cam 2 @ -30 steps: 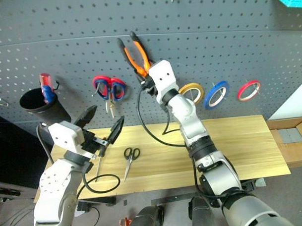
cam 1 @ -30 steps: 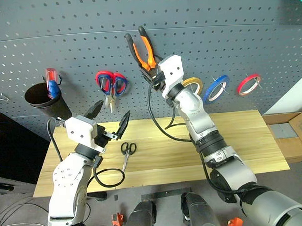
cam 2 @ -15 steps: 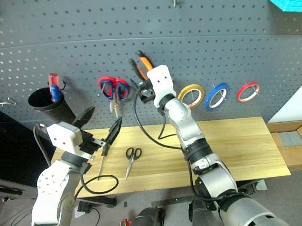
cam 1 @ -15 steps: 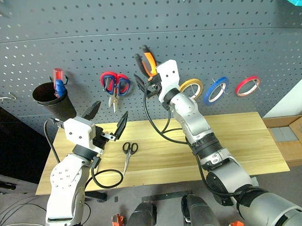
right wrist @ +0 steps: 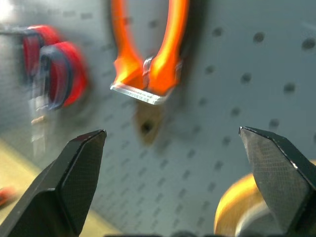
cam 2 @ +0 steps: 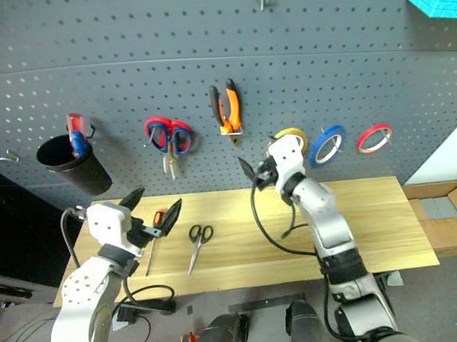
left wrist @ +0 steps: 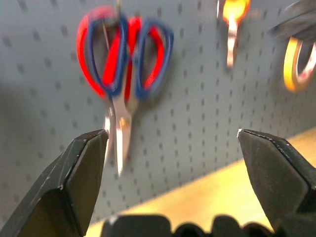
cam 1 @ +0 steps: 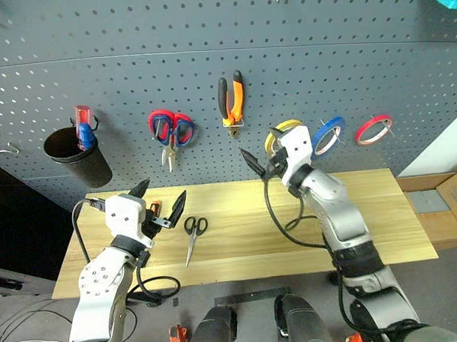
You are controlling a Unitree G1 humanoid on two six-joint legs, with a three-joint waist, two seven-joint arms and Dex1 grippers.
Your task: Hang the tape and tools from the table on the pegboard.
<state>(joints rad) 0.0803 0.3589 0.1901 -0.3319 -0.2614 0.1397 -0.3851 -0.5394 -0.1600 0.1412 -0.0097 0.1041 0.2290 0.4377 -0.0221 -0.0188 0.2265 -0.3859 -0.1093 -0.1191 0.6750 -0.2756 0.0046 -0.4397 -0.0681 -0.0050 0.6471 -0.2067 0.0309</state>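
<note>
Orange-and-black-handled pliers (cam 1: pixel 232 102) hang on a hook on the dark grey perforated pegboard (cam 1: pixel 359 54), jaws down, between the red-and-blue-handled scissors (cam 1: pixel 170 130) and the yellow tape roll (cam 1: pixel 281 131). Thin blue ring of tape (cam 1: pixel 326 135) is on its hook too, red roll (cam 1: pixel 374 128) beside it.

Right gripper (cam 1: pixel 260 165) sits just below the pliers, fingers spread wide, holding nothing. My read: pliers step is done.

Still on the light yellowish plank table (cam 1: pixel 380 211): small silver scissors with black handles (cam 1: pixel 191 232) and the slim screwdriver with orange-and-black handle (cam 2: pixel 153 238).

Left gripper (cam 1: pixel 158 206) hovers low over the table's left end, fingers spread, empty, right above the screwdriver, scissors just beside it.

Next probably the screwdriver: drop the left gripper, line the fingers across the shaft, pinch near the handle. It's thin and flat on the wood, so the fingertips need to come right down to the surface. Then find a free hook.
</note>
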